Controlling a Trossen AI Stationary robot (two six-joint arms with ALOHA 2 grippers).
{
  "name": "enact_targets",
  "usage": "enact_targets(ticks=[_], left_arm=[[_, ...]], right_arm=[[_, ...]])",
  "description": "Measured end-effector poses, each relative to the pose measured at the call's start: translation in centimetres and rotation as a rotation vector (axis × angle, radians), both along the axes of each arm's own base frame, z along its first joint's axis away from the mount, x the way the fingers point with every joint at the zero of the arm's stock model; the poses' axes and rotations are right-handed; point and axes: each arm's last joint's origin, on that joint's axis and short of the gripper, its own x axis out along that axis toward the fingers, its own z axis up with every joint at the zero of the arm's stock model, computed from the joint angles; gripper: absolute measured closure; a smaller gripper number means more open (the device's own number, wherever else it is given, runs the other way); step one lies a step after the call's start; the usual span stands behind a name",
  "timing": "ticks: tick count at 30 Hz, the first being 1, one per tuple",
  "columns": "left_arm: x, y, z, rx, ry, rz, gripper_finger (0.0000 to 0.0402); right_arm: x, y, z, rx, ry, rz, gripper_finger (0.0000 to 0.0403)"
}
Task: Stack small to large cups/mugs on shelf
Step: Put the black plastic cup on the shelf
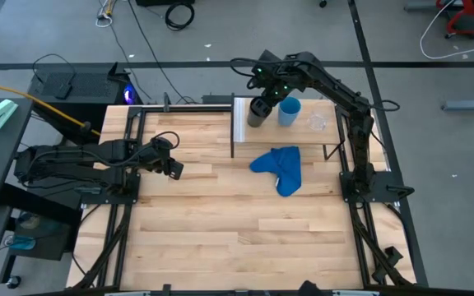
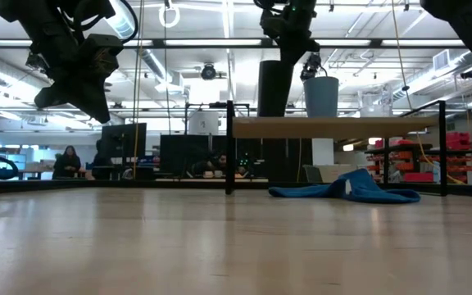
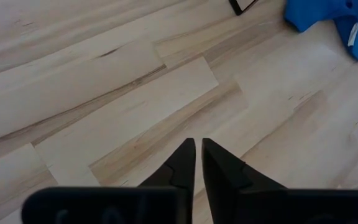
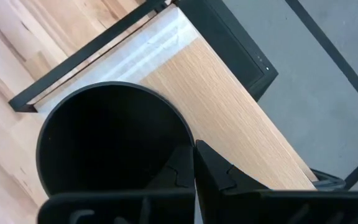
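Observation:
The black tumbler [image 1: 257,113] stands upright at the left end of the shelf [image 1: 303,136], and my right gripper [image 1: 268,95] is shut on it from above. In the low view its base [image 2: 274,113] reaches the shelf top [image 2: 367,126]. Next to it on the shelf is the blue cup [image 1: 289,111], and farther right the clear glass [image 1: 317,123]. My left gripper [image 1: 174,168] hangs shut over the table's left half and holds nothing. My right gripper holds the tumbler by its rim [image 4: 187,132], one finger inside the open mouth and one finger [image 4: 219,171] outside the wall. The fingers come from above, pointing steeply down. The tumbler is upright, its base at the shelf top; whether it rests there I cannot tell.
A crumpled blue cloth [image 1: 280,168] lies on the tabletop just in front of the shelf. Black frame rails [image 1: 134,156] run along the table's left and right edges. Bare planks [image 1: 220,230] fill the near half.

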Motion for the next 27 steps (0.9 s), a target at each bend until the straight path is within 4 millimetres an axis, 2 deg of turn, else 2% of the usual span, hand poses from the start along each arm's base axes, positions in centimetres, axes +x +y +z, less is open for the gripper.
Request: enact_targets(ticks=[17,27], left_arm=[[0.00,0.00,0.00,0.000,0.000,0.000,0.0374],[0.00,0.00,0.00,0.000,0.000,0.000,0.0362]], right_arm=[[-0.12,0.00,-0.05,0.012,0.009,0.012,0.0402],[-0.57,-0.71,-0.07,0.058,-0.017,-0.042,0.0402]])
